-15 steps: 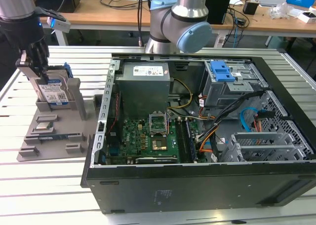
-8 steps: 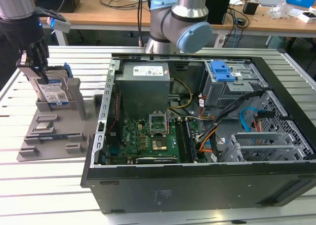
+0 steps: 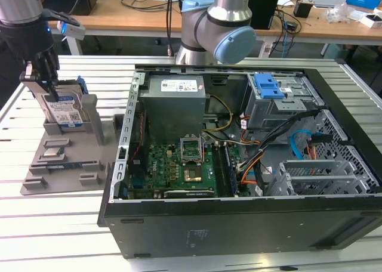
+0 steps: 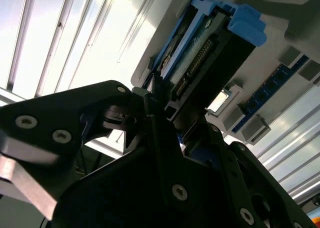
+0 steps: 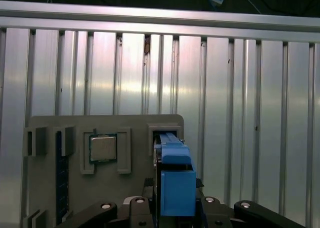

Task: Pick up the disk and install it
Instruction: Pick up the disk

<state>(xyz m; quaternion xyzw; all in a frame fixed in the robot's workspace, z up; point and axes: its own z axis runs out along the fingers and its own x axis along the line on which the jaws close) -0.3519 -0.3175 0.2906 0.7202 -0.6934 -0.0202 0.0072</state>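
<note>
The disk (image 3: 67, 112) is a silver-grey drive with a blue-and-white label in a bright blue bracket. It stands on edge in a slot of the grey holder (image 3: 65, 164) at the exterior view's left. My gripper (image 3: 48, 90) comes down on it from above, and its black fingers (image 3: 37, 75) are shut on the upper edge. In the first wrist view the blue bracket of the disk (image 5: 176, 178) sits between the fingers (image 5: 136, 204). In the second wrist view the connector edge of the disk (image 4: 205, 53) runs out from the gripper (image 4: 170, 113).
An open computer case (image 3: 334, 164) lies at the exterior view's right, with a motherboard (image 3: 179, 164), a grey power supply box (image 3: 176, 105) and a drive bay with a blue latch (image 3: 268, 87). The holder also carries a processor chip (image 5: 103, 148). The arm's base (image 3: 215, 27) stands behind the case on the slatted metal table (image 3: 59, 224).
</note>
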